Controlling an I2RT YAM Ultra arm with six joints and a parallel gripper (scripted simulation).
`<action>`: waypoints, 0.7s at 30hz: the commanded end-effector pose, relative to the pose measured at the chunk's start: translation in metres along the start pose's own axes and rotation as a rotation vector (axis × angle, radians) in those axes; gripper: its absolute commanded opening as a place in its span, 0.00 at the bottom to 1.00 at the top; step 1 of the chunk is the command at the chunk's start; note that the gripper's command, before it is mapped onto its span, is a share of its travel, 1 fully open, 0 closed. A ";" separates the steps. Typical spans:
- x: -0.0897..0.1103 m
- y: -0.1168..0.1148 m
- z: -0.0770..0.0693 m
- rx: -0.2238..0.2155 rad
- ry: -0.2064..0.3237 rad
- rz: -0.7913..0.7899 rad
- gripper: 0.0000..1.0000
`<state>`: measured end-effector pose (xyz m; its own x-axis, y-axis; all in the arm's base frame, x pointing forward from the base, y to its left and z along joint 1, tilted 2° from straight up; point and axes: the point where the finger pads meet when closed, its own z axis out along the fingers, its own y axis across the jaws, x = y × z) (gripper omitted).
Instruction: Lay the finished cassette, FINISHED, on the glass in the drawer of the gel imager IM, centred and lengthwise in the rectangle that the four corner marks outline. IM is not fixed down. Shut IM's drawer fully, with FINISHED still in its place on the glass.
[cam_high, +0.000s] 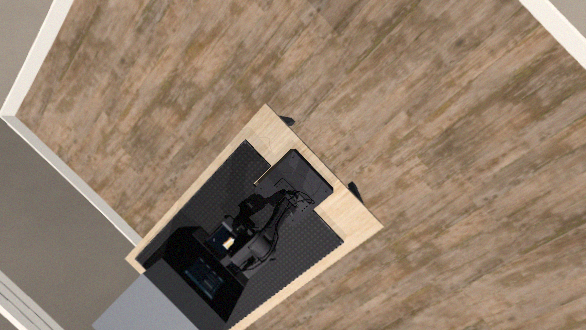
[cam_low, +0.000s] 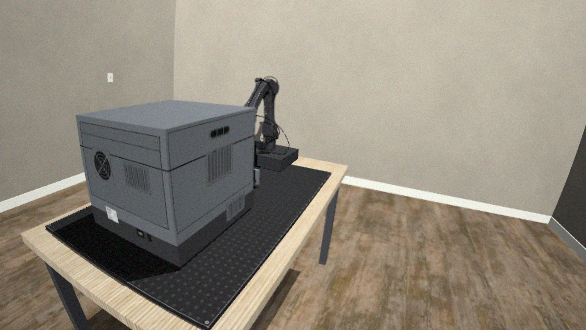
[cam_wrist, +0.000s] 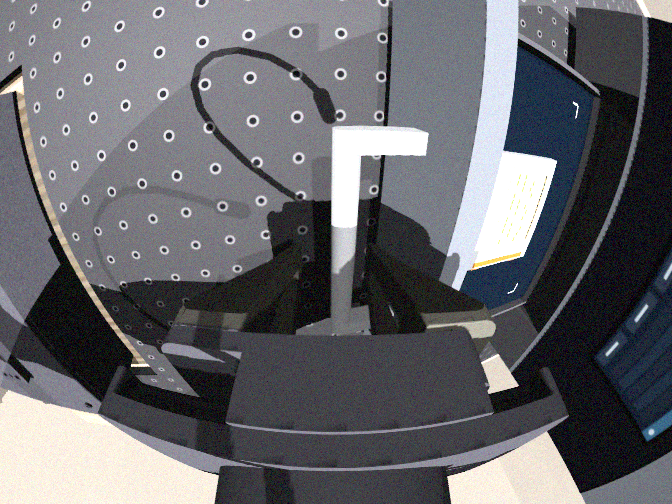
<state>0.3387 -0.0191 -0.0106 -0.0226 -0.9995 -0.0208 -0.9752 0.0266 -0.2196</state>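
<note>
The grey gel imager IM (cam_low: 170, 170) stands on the black breadboard, and its drawer (cam_high: 223, 241) is pulled out towards the arm. The white cassette FINISHED (cam_wrist: 515, 208) with an orange end lies lengthwise on the dark blue glass (cam_wrist: 548, 130) between white corner marks; it also shows in the overhead view (cam_high: 228, 243). The drawer's grey front panel (cam_wrist: 439, 135) carries a white bracket handle (cam_wrist: 347, 179). My gripper (cam_wrist: 333, 253) is partly open, with a finger on each side of the handle's stem. I cannot tell whether the fingers touch it. The imager hides my gripper in the side view.
IM's dark touch panel (cam_wrist: 640, 347) is at the right of the wrist view. The arm's base block (cam_low: 276, 158) sits at the far end of the breadboard (cam_low: 240, 240). A black cable (cam_wrist: 244, 108) loops over the breadboard beyond the handle.
</note>
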 end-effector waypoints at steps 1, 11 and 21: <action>-0.004 0.001 0.006 0.006 -0.015 0.009 0.35; -0.005 -0.006 0.010 0.030 -0.015 0.005 0.35; 0.000 -0.009 0.006 0.032 -0.004 0.006 0.35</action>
<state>0.3434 -0.0194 -0.0202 -0.0223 -0.9995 -0.0203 -0.9730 0.0264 -0.2293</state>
